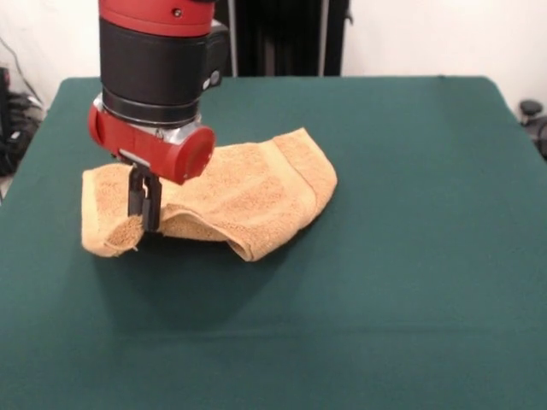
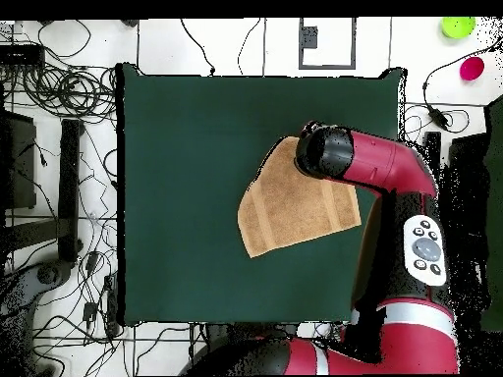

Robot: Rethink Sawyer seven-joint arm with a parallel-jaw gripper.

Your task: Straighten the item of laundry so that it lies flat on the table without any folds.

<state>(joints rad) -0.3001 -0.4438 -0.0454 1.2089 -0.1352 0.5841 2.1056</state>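
Front view shows the pincer [image 1: 144,207] pinching the towel [image 1: 244,192] edge; no readable writing.

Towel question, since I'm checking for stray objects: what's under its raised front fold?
Only a dark shadowed gap over the green table shows beneath the towel, where the gripper pinches its edge. Farther in, the cloth hides everything.

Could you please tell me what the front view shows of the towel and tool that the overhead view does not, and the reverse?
Only the front view shows the tool, its dark fingers close together on a lifted edge of the towel, with a raised fold along the near side. Only the overhead view shows the towel's outline from above, much of the arm, which hides the tool, and cables on the floor. Both show the tan towel unflattened on the green table.
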